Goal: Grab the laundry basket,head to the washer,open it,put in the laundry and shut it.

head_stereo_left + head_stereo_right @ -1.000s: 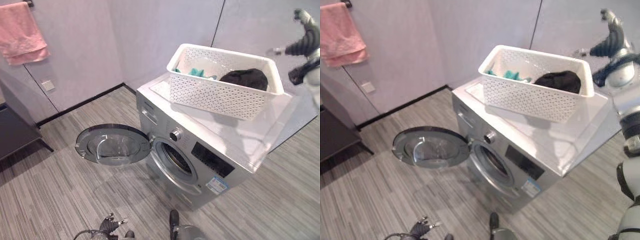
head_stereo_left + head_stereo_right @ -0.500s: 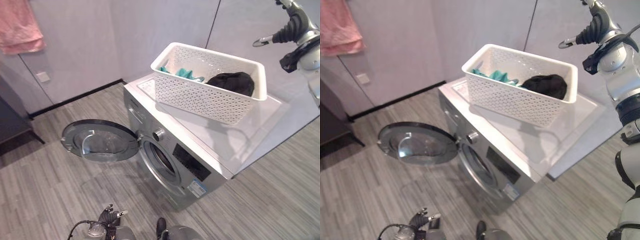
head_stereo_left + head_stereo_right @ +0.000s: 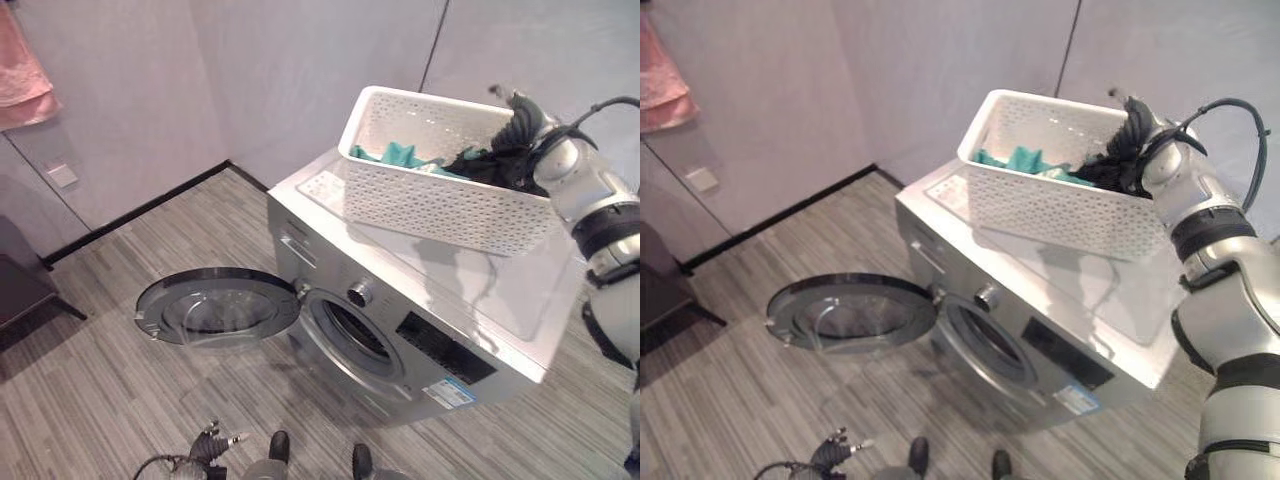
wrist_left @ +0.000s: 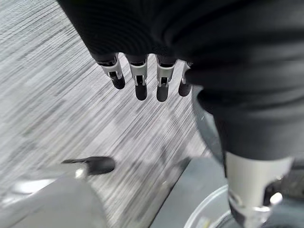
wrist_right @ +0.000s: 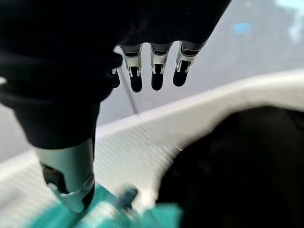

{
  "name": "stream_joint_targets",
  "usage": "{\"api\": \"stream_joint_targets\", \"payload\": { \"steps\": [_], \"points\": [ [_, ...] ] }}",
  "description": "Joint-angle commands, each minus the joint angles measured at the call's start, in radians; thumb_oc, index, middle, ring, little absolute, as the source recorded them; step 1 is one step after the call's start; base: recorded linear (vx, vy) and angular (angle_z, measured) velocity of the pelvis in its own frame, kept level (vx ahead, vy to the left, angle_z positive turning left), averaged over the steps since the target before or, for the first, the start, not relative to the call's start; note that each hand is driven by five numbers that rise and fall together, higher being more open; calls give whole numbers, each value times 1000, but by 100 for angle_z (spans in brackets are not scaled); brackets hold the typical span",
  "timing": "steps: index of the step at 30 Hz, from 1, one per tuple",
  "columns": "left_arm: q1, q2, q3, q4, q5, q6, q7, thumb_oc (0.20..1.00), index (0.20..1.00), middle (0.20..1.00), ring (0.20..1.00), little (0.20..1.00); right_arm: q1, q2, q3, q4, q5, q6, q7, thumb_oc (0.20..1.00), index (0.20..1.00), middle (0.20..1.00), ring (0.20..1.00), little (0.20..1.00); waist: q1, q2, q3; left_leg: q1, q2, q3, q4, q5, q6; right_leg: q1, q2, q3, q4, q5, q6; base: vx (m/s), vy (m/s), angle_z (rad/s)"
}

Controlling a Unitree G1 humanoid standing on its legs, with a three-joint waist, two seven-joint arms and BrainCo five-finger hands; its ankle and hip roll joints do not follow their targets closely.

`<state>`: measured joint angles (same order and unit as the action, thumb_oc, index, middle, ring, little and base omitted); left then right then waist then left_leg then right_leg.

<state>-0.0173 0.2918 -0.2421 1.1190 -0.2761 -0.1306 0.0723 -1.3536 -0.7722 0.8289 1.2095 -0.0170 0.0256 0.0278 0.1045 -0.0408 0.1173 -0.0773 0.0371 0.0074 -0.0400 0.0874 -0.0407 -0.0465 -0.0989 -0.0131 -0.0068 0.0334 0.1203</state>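
Sitting at the right end of the white perforated plastic laundry basket (image 3: 440,190), the black crumpled garment (image 3: 490,165) is what's up for grabs, with a teal cloth (image 3: 400,155) bunched just beside it toward the other end. The basket itself rests on top of the silver front-loading washing machine (image 3: 400,300), and the machine's round glass door (image 3: 215,308) is already swung wide open.

Right hand (image 5: 152,71) hovers above the black garment with fingers straight and relaxed, not holding anything yet. I'd say drop it straight into the middle of the pile and curl around a thick fold, not the basket wall.

Left hand (image 4: 142,80) hangs low over the grey striped wood-look floor (image 3: 90,340), fingers loose and slightly apart, idle.
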Motion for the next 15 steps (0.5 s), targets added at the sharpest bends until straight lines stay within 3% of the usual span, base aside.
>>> {"api": "stream_joint_targets", "payload": {
  "steps": [1, 9, 15],
  "points": [
    [12, 53, -17, 10, -14, -20, 2, 1000, 1000, 1000, 1000, 1000, -156, -26, 63, 60, -55, 15, 10, 1000, 1000, 1000, 1000, 1000, 10, -91, -12, -65, 54, -16, 59, -75, -23, 53, -81, 12, -7, -29, 49, 4, -14, 19],
    [5, 54, -57, -29, -21, -13, -19, 1000, 1000, 1000, 1000, 1000, -166, -46, 77, 194, -149, 30, 21, 1000, 1000, 1000, 1000, 1000, 50, -93, 5, -87, 51, -53, 24, -51, -29, 55, -73, -35, -31, -31, 44, 1, -23, 12],
    [16, 58, -75, -38, -28, -1, -52, 1000, 1000, 1000, 1000, 1000, -119, -108, 124, 231, -228, 33, 94, 1000, 1000, 1000, 1000, 1000, 87, -95, 33, -110, 54, -98, 17, -34, -38, 57, -59, -81, -29, -47, 36, 11, -43, 25]
  ]
}}
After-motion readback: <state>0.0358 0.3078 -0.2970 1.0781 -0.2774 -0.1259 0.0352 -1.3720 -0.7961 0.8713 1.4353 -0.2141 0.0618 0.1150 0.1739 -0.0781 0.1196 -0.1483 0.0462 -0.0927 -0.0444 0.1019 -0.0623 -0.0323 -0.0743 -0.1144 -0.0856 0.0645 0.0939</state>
